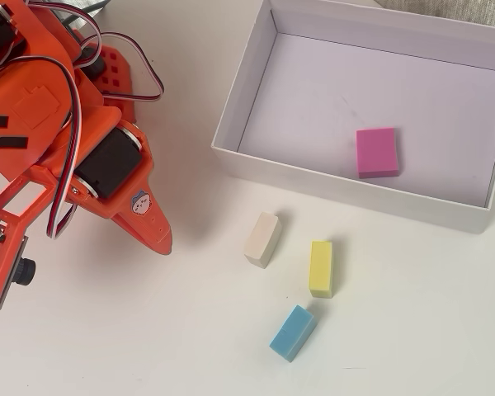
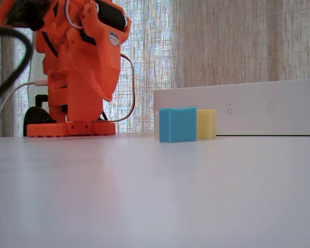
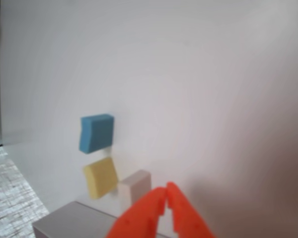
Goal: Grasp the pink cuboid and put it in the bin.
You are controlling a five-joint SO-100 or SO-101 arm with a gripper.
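The pink cuboid (image 1: pixel 377 152) is lying flat on the floor of the bin (image 1: pixel 330 186), close to the bin's near wall and near the middle of its length in the overhead view, touching no wall. The gripper (image 3: pixel 166 191) is hanging above the table (image 1: pixel 148 330) with its 2 orange fingertips pressed together and holding nothing, as the wrist view is showing. Outside the bin, 3 blocks are sitting on the table just in front of the near wall: a cream block (image 1: pixel 262 238), a yellow block (image 1: pixel 321 268) beside it, and a blue block (image 1: pixel 293 332) nearest the table's front edge.
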